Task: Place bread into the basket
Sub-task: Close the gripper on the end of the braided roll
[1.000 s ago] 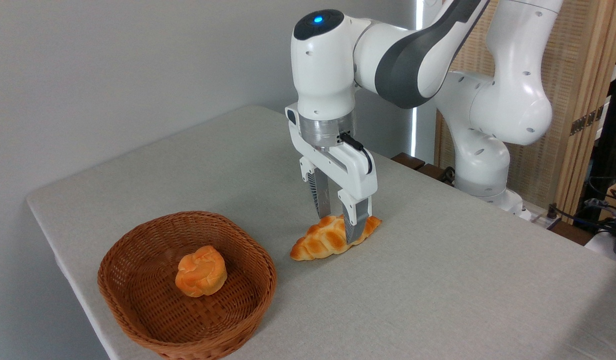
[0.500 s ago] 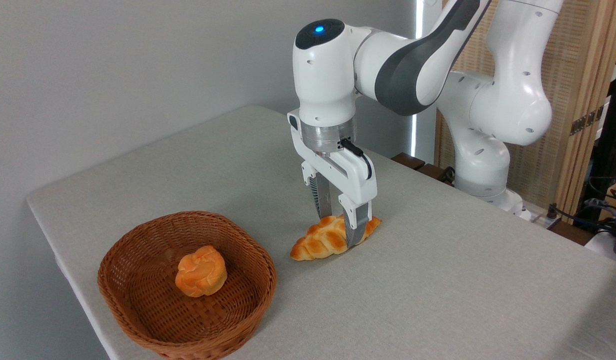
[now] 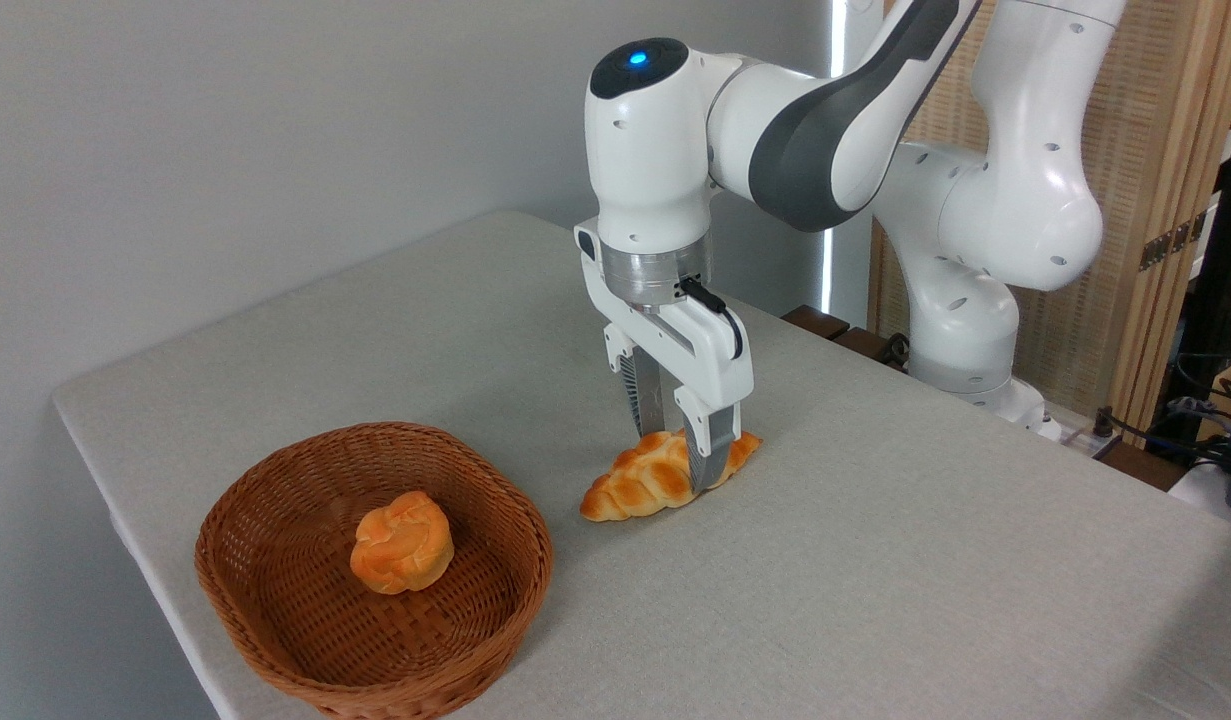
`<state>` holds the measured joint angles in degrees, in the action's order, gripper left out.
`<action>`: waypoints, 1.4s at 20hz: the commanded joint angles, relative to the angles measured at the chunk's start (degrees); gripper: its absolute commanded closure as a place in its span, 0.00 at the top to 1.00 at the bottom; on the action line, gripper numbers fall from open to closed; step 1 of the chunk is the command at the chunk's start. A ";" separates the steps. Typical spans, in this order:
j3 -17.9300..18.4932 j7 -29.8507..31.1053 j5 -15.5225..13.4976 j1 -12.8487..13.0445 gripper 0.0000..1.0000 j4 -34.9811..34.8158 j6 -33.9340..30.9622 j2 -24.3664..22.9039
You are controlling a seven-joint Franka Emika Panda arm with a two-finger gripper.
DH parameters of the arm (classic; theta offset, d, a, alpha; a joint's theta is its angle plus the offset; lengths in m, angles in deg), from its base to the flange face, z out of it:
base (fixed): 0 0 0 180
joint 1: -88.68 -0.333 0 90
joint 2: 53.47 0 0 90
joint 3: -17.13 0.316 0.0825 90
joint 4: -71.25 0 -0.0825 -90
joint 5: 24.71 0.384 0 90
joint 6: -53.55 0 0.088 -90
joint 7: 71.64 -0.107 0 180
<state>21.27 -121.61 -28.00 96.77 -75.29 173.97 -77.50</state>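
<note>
Near the middle of the frame the braided bread (image 3: pixel 665 478) lay on the grey counter (image 3: pixel 875 560), its long axis running from lower left to upper right, one pointed end toward the basket (image 3: pixel 275 560) and the other toward the arm's base. The claw (image 3: pixel 681 448) pointed straight down over the right-hand half of the loaf, with one finger in front of it and the other behind, so the two fingers straddled the loaf across its width. The front finger (image 3: pixel 707 455) overlapped the loaf's near side and the claw was still wide open, not yet clamped on the bread, which rested on the counter. The brown wicker basket sat in the lower left of the frame, near the counter's front edge and just beside the loaf's left tip without touching it. A small round orange bun (image 3: pixel 402 541) lay inside the basket, near its centre. The white arm (image 3: pixel 825 120) reached in from the upper right, a blue light glowing on top of its wrist.
</note>
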 commanded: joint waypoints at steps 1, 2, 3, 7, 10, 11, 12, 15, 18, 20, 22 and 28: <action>0.87 -1.45 -0.84 0.79 0.52 -0.59 1.40 -0.32; 0.87 -1.45 -0.84 0.79 0.52 -0.67 1.40 -0.40; 0.87 -1.45 -0.84 0.79 0.52 -0.59 1.40 -0.32; 0.87 -1.71 -0.84 0.79 0.52 -0.59 1.40 -0.32; 0.87 -1.71 -0.84 0.79 0.52 -0.59 1.40 -0.32; 0.87 -1.71 -0.84 0.79 0.52 -0.58 1.40 -0.32; 0.87 -1.71 -0.84 0.79 0.52 -0.58 1.40 -0.40; 0.87 -1.71 -0.84 0.79 0.52 -0.58 1.31 -0.41; 0.87 -1.71 -0.75 0.79 0.52 -0.50 1.14 -0.41; 0.87 -1.63 -0.84 0.79 0.52 -0.41 1.14 -0.49; 0.87 -1.63 -0.75 0.79 0.52 -0.23 1.14 -0.58; 0.96 -1.54 -0.84 0.61 0.50 0.99 0.79 -1.37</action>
<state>21.27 -122.09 -28.00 96.77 -74.94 173.97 -77.76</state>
